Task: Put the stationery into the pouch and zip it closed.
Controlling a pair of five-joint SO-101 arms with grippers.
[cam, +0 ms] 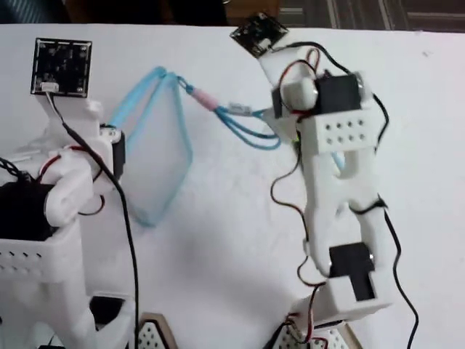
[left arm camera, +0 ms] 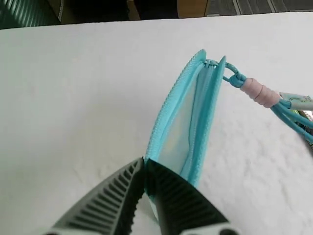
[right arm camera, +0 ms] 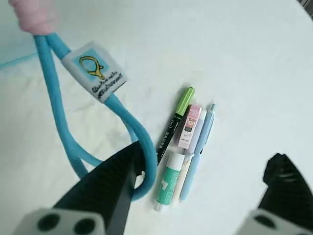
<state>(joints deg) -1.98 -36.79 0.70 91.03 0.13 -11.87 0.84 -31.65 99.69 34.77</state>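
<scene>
Pouch (left arm camera: 188,122) lies on the white bench (cam: 218,276) with its zip undone and its mouth gaping. The left end effector (left arm camera: 144,164) is closed on the edge of one end of the pouch, pinning it there. At the far end a pink bead (left arm camera: 259,93) joins the zip pull to a blue strap (right arm camera: 63,122), which trails off toward the other arm.

The stationery (right arm camera: 185,147), a small bundle of pens and markers lying side by side, rests on the bench apart from the pouch. The right end effector (right arm camera: 205,156) hangs over it with its jaws spread wide and nothing between them. The strap's loop lies right against one jaw.

Judging by this, the loading step has barely begun: nothing is inside the pouch yet. The next move probably calls for lowering the open jaws squarely across the pens and closing on one or more without catching the strap. The load then has to go into the pouch mouth that the other arm holds steady.
</scene>
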